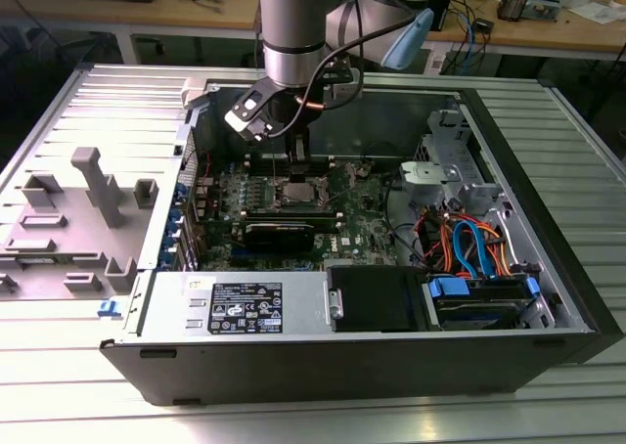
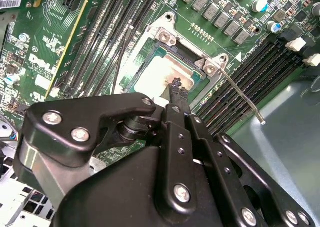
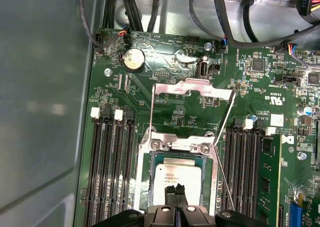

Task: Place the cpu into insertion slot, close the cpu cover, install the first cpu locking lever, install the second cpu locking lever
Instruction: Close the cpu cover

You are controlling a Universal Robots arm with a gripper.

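Just above centre in the exterior view, the gripper (image 1: 296,162) hangs straight over the cpu (image 1: 296,192) seated in the insertion slot (image 3: 144,187), fingers (image 3: 172,191) pinched together, gripping nothing.

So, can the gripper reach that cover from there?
Probably yes. The gripper hangs over the cpu, and the cover stands open just beyond it with nothing between; a thin lever beside the cpu may need care.

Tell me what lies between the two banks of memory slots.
In the first wrist view: the insertion slot holding the cpu, with the gripper above it.
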